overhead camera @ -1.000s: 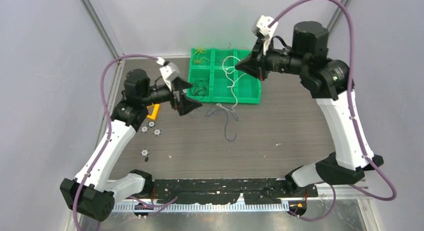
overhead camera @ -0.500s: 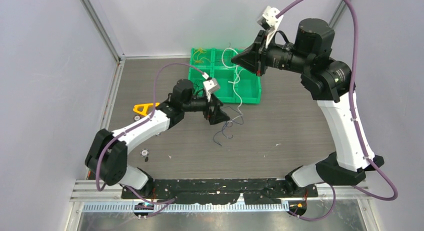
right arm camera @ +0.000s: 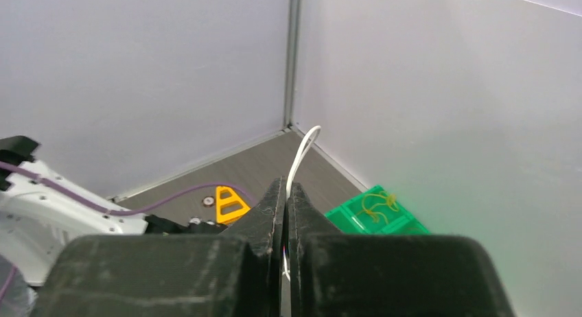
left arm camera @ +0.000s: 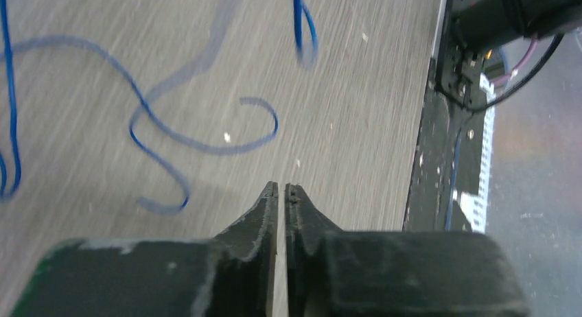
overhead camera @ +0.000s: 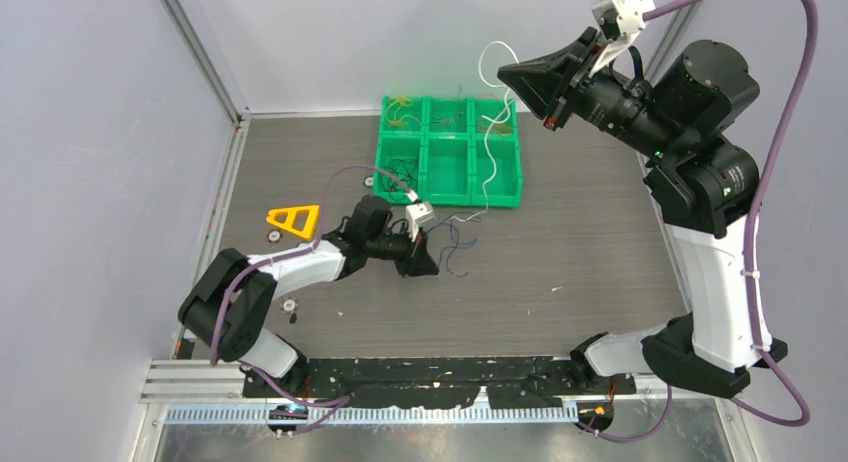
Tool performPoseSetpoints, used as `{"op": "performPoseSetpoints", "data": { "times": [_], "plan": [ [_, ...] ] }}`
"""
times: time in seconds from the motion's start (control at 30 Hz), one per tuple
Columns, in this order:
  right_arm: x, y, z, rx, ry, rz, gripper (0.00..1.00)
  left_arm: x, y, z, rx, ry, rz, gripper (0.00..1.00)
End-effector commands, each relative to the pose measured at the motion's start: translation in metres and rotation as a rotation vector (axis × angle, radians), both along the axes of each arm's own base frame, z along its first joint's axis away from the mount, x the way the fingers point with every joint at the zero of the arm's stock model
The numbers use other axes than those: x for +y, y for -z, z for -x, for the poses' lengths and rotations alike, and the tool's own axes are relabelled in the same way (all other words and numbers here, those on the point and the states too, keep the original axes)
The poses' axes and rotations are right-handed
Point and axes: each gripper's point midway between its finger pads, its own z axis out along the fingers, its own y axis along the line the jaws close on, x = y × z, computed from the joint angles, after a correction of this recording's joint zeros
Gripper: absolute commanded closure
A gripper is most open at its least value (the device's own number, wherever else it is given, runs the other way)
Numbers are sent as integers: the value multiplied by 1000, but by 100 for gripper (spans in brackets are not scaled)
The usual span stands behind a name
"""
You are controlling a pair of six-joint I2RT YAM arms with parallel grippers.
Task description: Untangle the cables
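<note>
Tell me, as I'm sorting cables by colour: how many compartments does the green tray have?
6 in the green tray: three across the back row, three across the front. None appear hidden.

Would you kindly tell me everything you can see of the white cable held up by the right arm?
The white cable is a thin, flexible, plastic-looking wire. The right gripper pinches it in shut jaws high above the table, a loop of it arching up past the tips. The rest hangs down across the green tray to the table, ending near the loose blue cables.
</note>
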Motion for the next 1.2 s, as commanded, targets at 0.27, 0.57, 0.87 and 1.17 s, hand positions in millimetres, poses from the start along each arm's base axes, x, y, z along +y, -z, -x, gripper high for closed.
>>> {"op": "performPoseSetpoints", "data": {
  "times": [0.27,0.57,0.87,1.17],
  "plan": [
    [-25,12,-23,-33,137,31,95,45,-36,11,-195,0,31,69],
    [-14,30,-12,-4,47,59,95,-10,-138,-61,-618,-41,172,28],
    [-18,21,-7,0,56,26,95,-62,-111,-43,-625,207,230,26],
    [-20,19,-2,39,62,-18,95,-78,-83,-57,-595,201,212,28]
  ]
}}
